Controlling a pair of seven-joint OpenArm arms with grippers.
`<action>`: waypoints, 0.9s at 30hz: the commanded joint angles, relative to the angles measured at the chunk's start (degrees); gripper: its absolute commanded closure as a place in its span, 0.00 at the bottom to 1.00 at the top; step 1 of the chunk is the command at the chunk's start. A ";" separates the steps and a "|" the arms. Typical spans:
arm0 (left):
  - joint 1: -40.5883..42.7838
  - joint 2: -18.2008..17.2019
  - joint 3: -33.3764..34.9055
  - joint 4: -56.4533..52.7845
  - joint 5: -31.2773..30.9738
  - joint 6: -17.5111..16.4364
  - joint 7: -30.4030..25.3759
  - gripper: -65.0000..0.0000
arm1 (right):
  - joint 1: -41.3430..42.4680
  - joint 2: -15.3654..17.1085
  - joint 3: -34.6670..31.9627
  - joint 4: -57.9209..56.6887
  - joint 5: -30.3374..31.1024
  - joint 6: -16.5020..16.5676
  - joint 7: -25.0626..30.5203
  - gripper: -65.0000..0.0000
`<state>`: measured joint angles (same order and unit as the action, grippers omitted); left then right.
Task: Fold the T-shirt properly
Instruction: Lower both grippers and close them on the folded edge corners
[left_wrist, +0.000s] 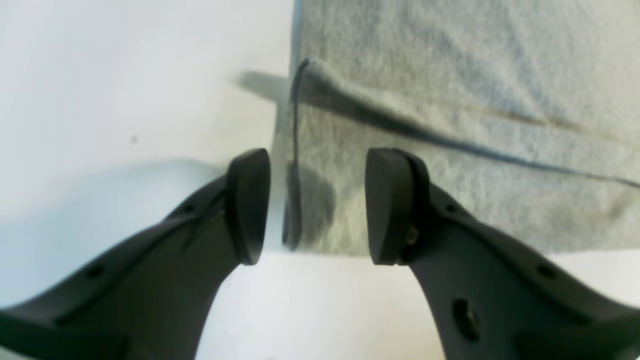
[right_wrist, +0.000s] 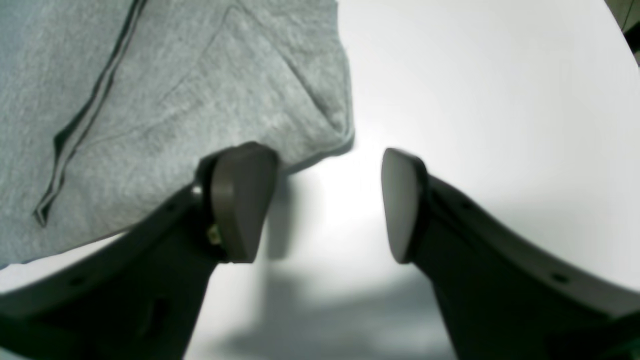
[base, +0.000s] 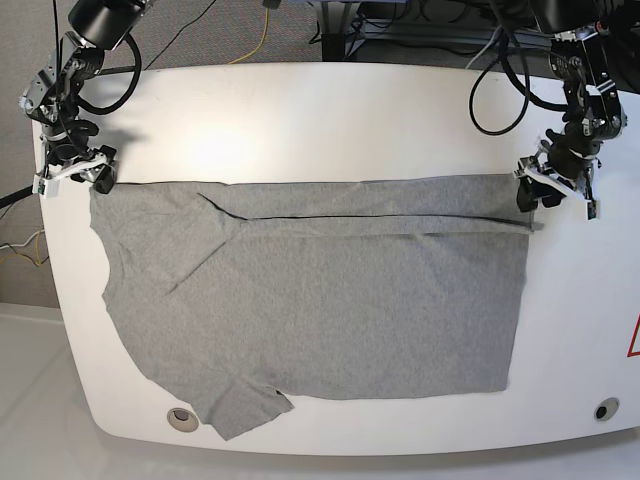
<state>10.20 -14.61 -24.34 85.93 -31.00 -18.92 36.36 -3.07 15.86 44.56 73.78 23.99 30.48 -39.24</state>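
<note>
Both grippers released — left gripper (left_wrist: 315, 205) straddling blurred T-shirt (base: 320, 310) corner, right gripper (right_wrist: 327, 200) beside hem.

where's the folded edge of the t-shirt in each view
Left wrist: the T-shirt fills the upper right; its folded edge runs as a dark diagonal line, ending above the open left gripper.
Right wrist: the folded edge is the dark line at upper left.
Base: the folded edge is the long horizontal line near the far side.
Shared landmark: the white table.
</note>
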 joint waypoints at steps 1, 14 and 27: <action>-0.89 -0.73 -0.22 0.48 -0.55 -0.35 -1.48 0.58 | 0.64 1.17 0.19 0.62 0.24 0.13 0.72 0.50; -0.98 -0.78 -0.60 -0.44 -1.05 -1.98 -0.82 0.57 | 0.92 1.18 0.06 -0.86 0.09 -0.12 0.56 0.69; -1.68 -0.63 -0.28 -3.38 -1.31 -1.90 1.43 0.56 | 1.55 1.10 0.30 -0.81 -0.05 -0.13 0.25 0.44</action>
<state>9.43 -14.44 -24.47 81.93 -31.79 -20.95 38.24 -2.11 15.86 44.66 72.38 24.01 30.28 -39.13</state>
